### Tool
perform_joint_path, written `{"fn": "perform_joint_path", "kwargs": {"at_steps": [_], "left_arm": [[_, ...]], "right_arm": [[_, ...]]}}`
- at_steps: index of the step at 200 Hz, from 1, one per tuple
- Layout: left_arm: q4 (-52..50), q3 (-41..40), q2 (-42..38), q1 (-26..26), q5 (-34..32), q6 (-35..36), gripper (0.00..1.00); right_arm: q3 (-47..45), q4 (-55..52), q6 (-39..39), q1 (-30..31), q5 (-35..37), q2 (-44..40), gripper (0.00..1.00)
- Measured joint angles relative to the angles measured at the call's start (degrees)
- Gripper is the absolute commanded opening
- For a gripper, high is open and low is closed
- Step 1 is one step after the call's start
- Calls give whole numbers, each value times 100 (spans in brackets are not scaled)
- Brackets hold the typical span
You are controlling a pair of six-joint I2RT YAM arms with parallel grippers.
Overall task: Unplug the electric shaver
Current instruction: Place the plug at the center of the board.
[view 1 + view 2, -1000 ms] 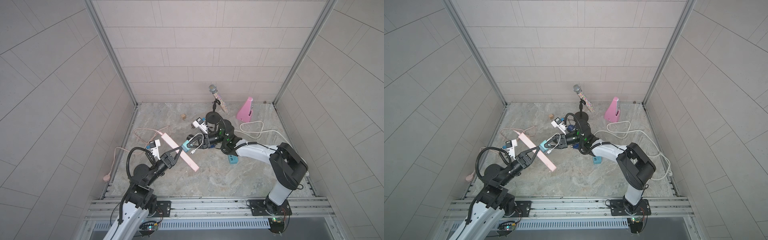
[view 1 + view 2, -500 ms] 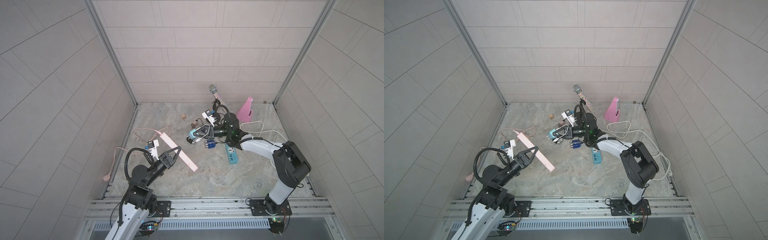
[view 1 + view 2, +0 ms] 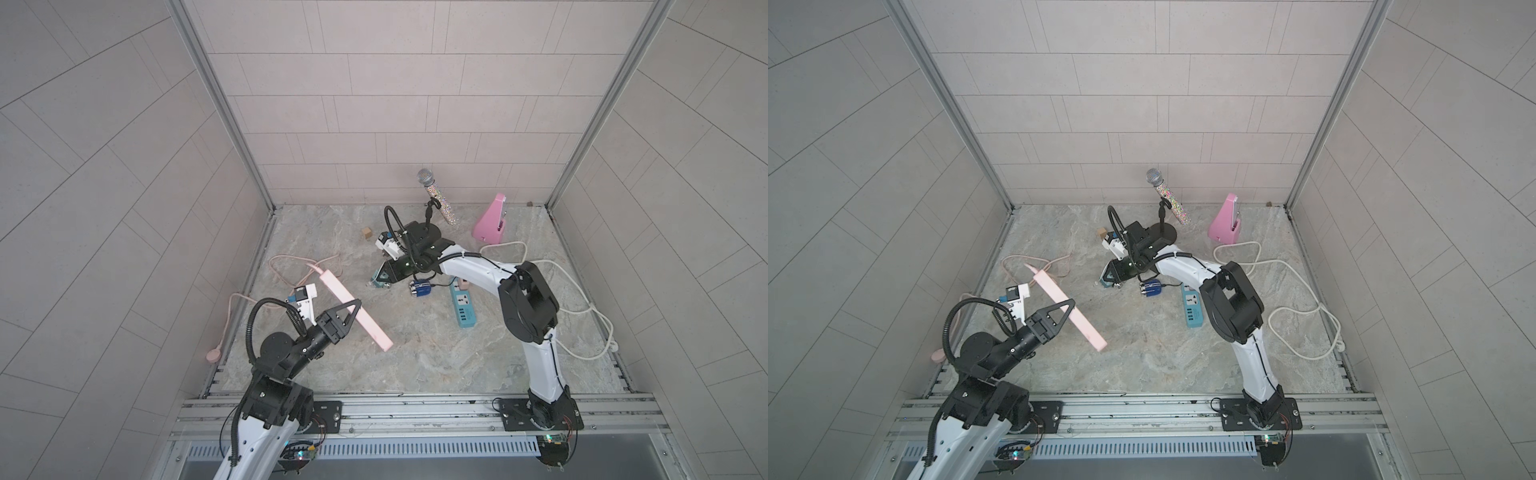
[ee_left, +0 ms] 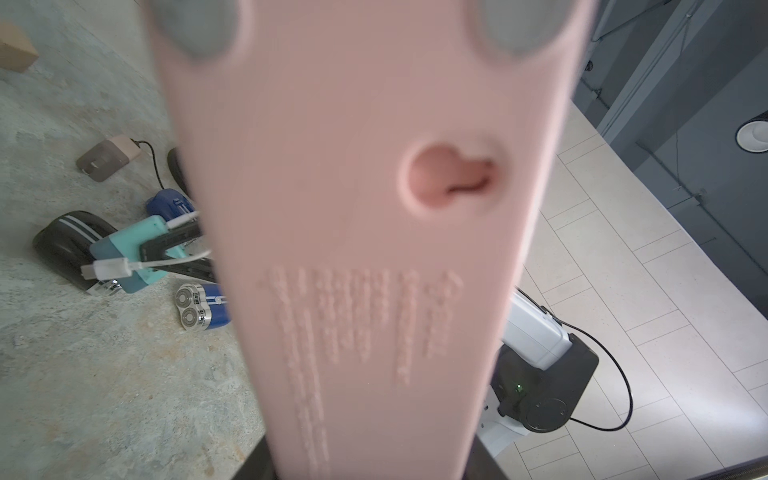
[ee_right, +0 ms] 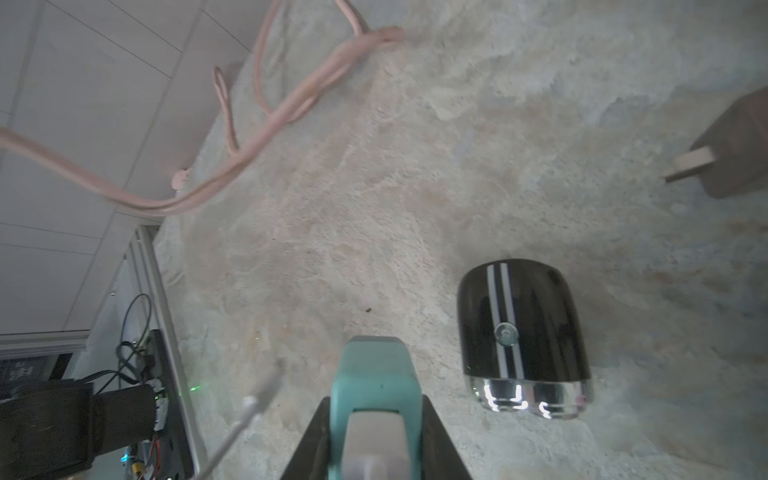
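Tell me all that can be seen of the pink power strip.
The pink power strip is a long flat bar of pale pink plastic. The left gripper clamps it near its middle, slanted. Its underside faces the left wrist camera: two grey feet, a keyhole slot, raised lettering. Its pink cord loops over the floor.

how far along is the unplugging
Done: the white cable's plug hangs free of the pink power strip. In hand: right end effector grips the teal charger; left end effector holds the strip raised. Left: likely setting both down.
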Motion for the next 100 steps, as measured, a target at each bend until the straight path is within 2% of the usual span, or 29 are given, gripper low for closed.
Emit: {"fn": "perform_joint_path", "kwargs": {"at_steps": [28,100], "left_arm": [[-146,50,-24,0,2,57,11],[-295,61,-57,2,0,101,11]], "right_arm": [[568,-319,-63,0,96,400,4],[1187,-704,-103,-136,382,529,4]]}}
